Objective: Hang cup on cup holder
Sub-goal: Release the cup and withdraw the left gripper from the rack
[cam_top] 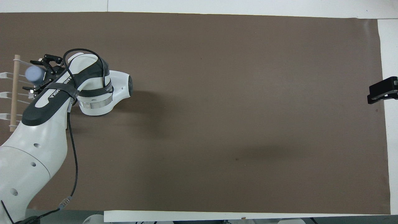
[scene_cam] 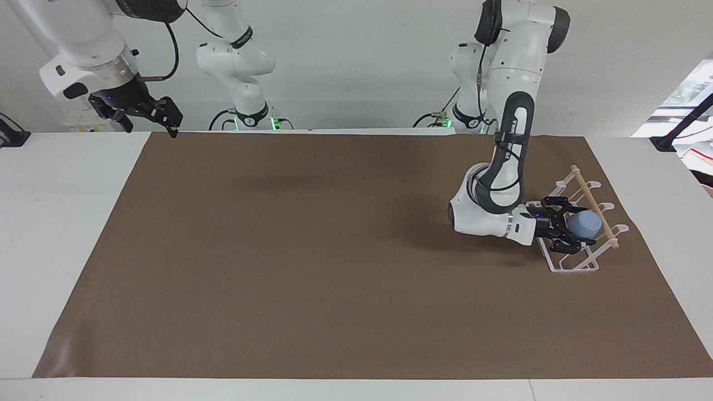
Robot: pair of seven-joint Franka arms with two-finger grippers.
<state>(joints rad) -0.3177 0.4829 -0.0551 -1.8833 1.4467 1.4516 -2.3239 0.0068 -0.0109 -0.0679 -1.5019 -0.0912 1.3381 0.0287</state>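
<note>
The light-blue cup (scene_cam: pixel 585 224) lies on its side between the fingers of my left gripper (scene_cam: pixel 574 225), which is opening around it. The cup is low among the slanted prongs of the white wire cup holder (scene_cam: pixel 579 266), just beside its wooden rod (scene_cam: pixel 594 208). I cannot tell whether a prong is inside the cup. In the overhead view the cup (cam_top: pixel 33 74) and the left gripper (cam_top: pixel 37 76) sit next to the rod (cam_top: pixel 14 93). My right gripper (scene_cam: pixel 149 123) is open and empty, waiting in the air over the table corner at the right arm's end; it also shows in the overhead view (cam_top: pixel 381 93).
A brown mat (scene_cam: pixel 334 250) covers most of the white table (scene_cam: pixel 55 223). The cup holder stands on the mat near its edge at the left arm's end. The left arm's wrist (scene_cam: pixel 473 214) hangs low over the mat beside the holder.
</note>
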